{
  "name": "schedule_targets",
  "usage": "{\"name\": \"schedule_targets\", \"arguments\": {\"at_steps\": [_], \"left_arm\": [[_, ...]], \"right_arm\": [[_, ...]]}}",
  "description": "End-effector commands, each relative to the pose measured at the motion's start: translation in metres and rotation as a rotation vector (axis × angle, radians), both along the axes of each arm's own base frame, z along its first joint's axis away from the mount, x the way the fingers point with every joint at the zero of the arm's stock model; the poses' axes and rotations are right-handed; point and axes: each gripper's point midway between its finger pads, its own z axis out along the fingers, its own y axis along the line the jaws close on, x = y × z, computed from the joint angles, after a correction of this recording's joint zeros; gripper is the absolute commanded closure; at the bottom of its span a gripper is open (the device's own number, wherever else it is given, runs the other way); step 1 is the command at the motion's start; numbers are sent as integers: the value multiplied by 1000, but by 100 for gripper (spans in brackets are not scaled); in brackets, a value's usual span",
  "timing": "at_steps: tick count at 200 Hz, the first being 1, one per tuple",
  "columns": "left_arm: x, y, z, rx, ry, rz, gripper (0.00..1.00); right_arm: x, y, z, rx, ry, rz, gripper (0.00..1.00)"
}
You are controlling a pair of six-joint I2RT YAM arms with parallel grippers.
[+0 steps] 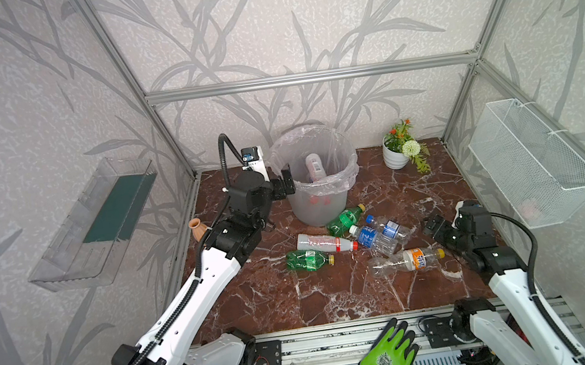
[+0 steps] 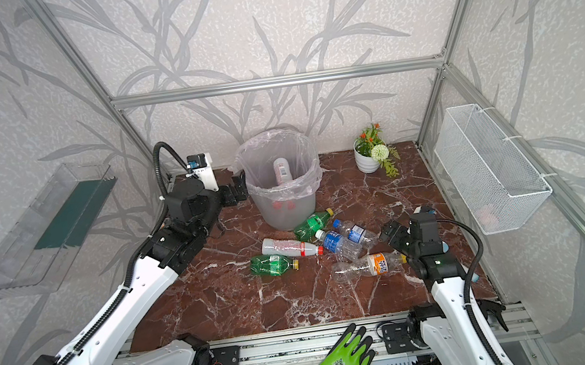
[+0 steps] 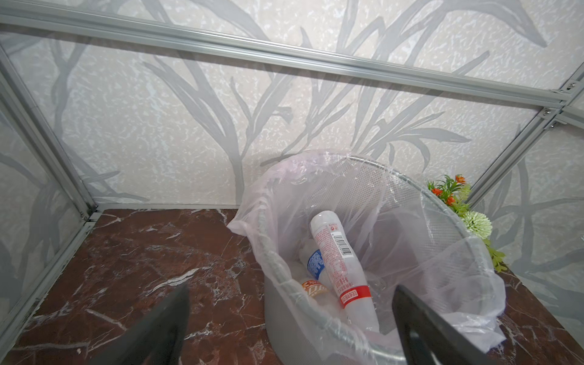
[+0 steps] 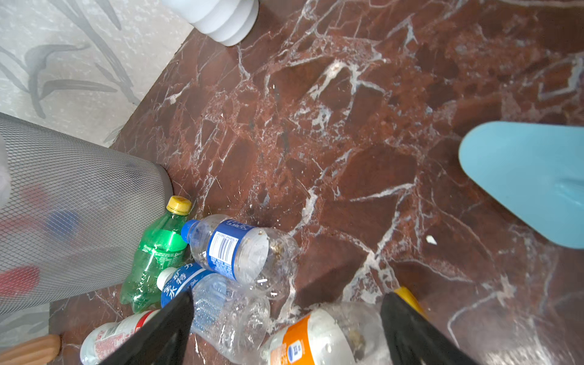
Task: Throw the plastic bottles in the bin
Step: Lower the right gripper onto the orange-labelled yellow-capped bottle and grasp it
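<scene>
Plastic bottles (image 1: pixel 324 242) lie beside the bin (image 1: pixel 316 211), left tool (image 1: pixel 286 182) empty.

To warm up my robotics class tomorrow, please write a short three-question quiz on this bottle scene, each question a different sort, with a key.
1. True or false: the left claw stands open and empty by the bin.
2. How many bottles lie on the table?
3. Which lies nearest the right claw? A a green bottle, B the orange-labelled bottle, C the red-labelled bottle.
Key: 1 true; 2 six; 3 B.
</scene>
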Motion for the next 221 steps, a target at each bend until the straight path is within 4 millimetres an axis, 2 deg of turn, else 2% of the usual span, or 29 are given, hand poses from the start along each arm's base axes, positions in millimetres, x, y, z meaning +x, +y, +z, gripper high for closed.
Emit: {"name": "schedule_targets", "arguments": {"at_steps": [1,82,136,196,221], "left_arm": [[-8,16,9,9,-43,56,1],[-12,26,-21,53,7,85,1],[-17,32,-35,63,39,98,1],[-20,38,-38,75,47,111,1],[-20,38,-38,76,49,111,1]], "right_arm": [[-24,3,-10,73,105,-55,8],[-54,30,-48,153,267,-82,8],[-51,48,-73,151,318,-75,8],[-46,47,-95,113,364,-95,11],[-45,44,-100,100,363,-104,16]]}}
